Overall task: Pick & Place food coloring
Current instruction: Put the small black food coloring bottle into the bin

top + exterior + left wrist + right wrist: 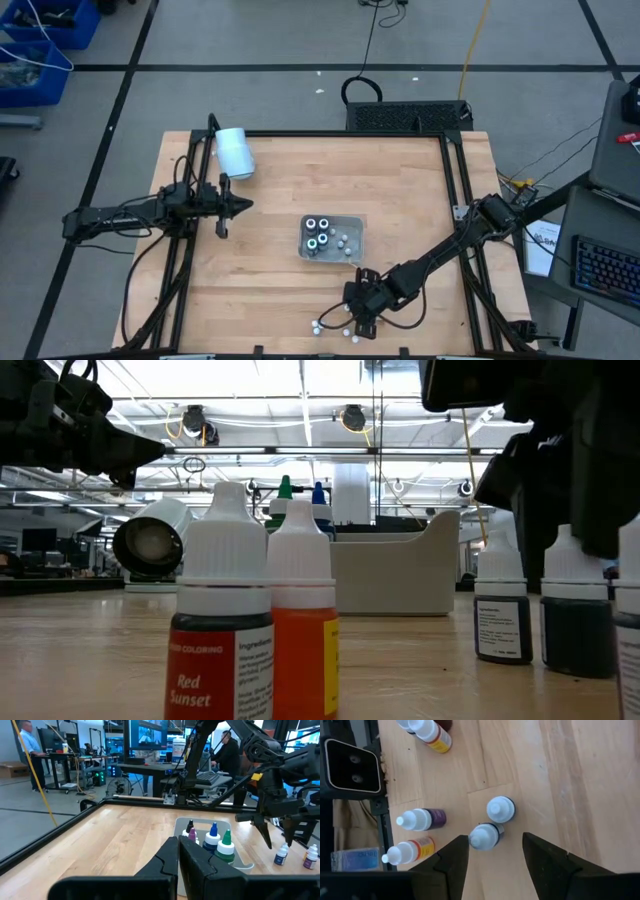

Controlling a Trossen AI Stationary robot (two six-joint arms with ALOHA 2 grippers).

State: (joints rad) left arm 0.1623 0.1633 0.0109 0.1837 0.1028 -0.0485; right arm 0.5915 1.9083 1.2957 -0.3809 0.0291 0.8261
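High view first: right end effector (pixel 362 306) sits low over the near edge of the desk (pixel 400 200), with a few loose food coloring bottles (pixel 335 325) scattered right beside it. More bottles stand in the grey tray (pixel 358 240), just up from it. Left end effector (pixel 232 205) waits well off to the tray's other side, near a white cylinder (pixel 235 152) lying on its side.

Low view: two bottles (pixel 255 630) close up, one labelled "Red Sunset", tray behind them.

Left wrist view: its fingers (pixel 172 862) are pressed together, pointing at the tray.

Right wrist view: fingers (pixel 452 857) about half open, one dark bottle (pixel 485 836) standing directly between them, another touching it just beyond.
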